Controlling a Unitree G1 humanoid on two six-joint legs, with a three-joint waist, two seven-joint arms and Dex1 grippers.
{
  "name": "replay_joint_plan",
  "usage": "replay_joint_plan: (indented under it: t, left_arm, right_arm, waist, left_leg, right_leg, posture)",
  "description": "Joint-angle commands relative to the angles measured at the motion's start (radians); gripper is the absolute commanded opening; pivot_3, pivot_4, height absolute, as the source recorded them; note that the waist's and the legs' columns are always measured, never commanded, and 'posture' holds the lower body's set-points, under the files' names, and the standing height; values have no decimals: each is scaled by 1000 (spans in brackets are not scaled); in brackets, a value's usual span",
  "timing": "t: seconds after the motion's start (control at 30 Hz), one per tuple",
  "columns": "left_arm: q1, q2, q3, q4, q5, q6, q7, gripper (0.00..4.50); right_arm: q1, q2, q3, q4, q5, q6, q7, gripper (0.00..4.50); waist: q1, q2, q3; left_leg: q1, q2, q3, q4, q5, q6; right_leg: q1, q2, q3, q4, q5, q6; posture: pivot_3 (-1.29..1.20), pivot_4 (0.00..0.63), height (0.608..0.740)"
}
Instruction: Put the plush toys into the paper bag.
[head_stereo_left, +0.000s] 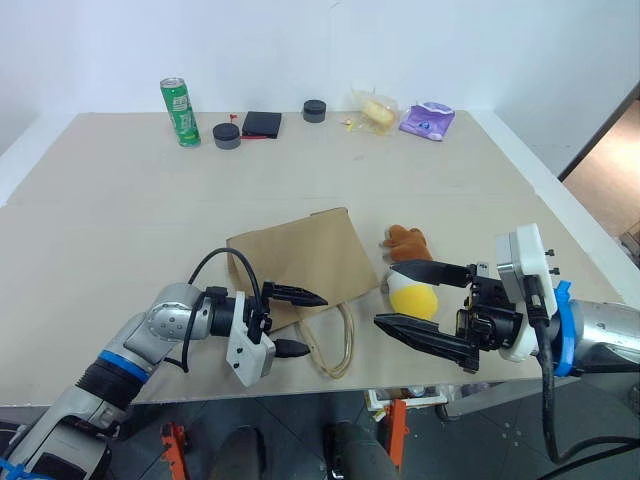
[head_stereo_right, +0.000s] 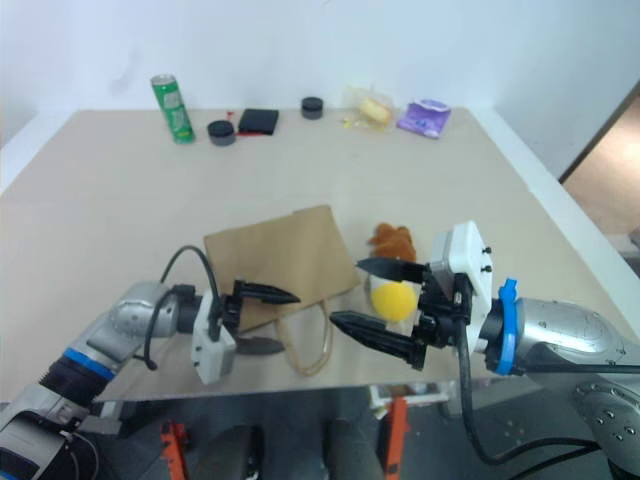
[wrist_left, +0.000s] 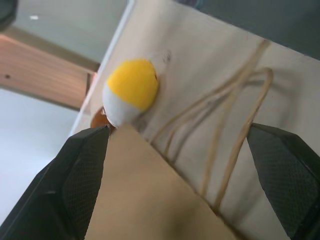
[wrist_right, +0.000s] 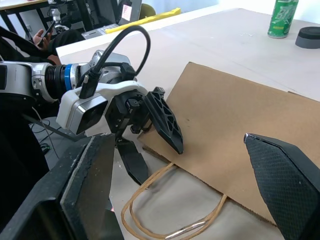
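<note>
1. Bag (head_stereo_left: 300, 262): lower centre of the left eye view, lying flat and closed on the table (head_stereo_left: 120, 200), mouth and handles (head_stereo_left: 335, 345) toward the near edge. Judged light, thin and floppy; it creases easily. Take one layer of the mouth edge beside a handle to open it.
2. Ball plush (head_stereo_left: 414, 297): just right of the bag, yellow over white. Judged soft, light and compressible; grip across its middle.
3. Bear plush (head_stereo_left: 405, 241): directly behind the ball, touching or nearly so. Judged soft and light; pinch the body.
4. Left gripper (head_stereo_left: 300, 322): jaws spread, empty, straddling the bag's mouth edge.
5. Right gripper (head_stereo_left: 405, 297): jaws spread wide, empty, near the ball.
6. Count: one bag, two handles, two plush toys, neither yet bagged.
</note>
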Motion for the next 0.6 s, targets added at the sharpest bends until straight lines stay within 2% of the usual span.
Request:
replay_joint_plan:
  t: [0.03,0.17,0.6]
  left_arm:
    - [18,71,23,-46,-84,-8,-25,4419]
    - [24,112,23,-45,-110,-10,-42,4419]
    - [-24,39,14,-44,-98,30,-37,4419]
  right_arm:
    - [11,-4,-43,-37,17,-20,-7,4500]
    - [14,-1,-44,-34,18,-28,-9,4500]
    - [5,13,-12,-32,-9,-45,-10,4500]
  waist:
    - [0,0,0]
    - [1,0,0]
    - [2,0,0]
  left_leg:
    - [0,1,0,0,0,0]
    - [1,1,0,-1,0,0]
    - [-1,0,0,3,0,0]
  right_leg:
    - [0,1,0,0,0,0]
    - [0,1,0,0,0,-1]
    - [0,-1,0,0,0,0]
  posture:
    - [0,150,740]
    - [0,150,740]
    - [0,150,740]
